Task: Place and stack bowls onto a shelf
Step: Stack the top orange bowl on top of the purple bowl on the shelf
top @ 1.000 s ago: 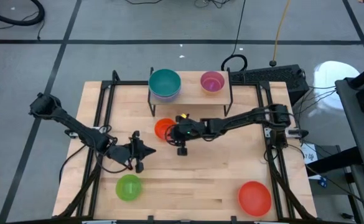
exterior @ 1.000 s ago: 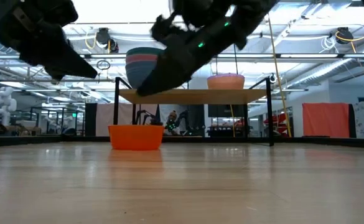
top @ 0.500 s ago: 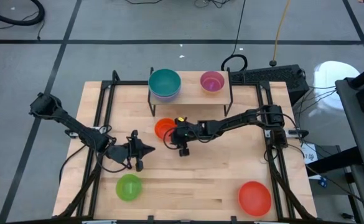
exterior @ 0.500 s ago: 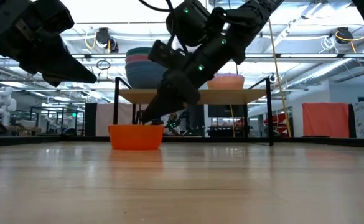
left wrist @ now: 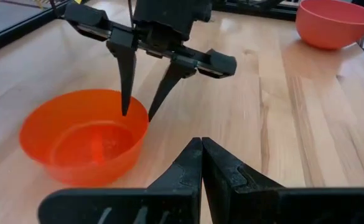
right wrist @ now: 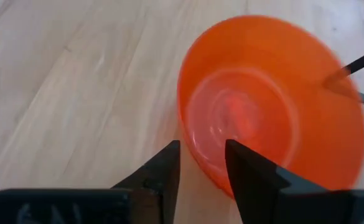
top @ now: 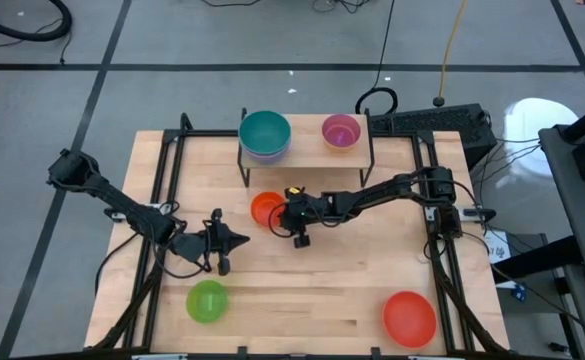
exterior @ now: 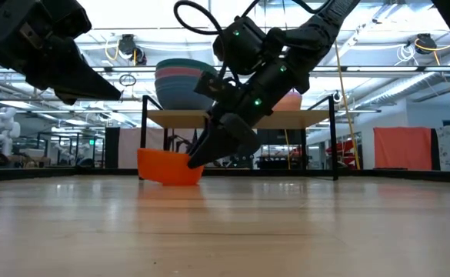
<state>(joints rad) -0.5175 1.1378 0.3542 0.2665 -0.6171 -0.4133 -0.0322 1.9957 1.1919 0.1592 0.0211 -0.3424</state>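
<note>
While the shut left gripper [top: 240, 240] waits mid-table, the right gripper [left wrist: 137, 111] straddles the near rim of the small orange plastic bowl [top: 265, 208], which tilts on the tabletop just before the light-wood wire-legged shelf [top: 307, 150]. This looks like the pickup step, with the bowl's wall between the still-open fingers; next it needs a clean lift up onto the shelf.

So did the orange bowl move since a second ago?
Yes. The orange bowl sat flat in front of the shelf; now the right gripper's open fingers straddle its rim and the opposite side is tipped up off the table, barely shifted otherwise.
</note>
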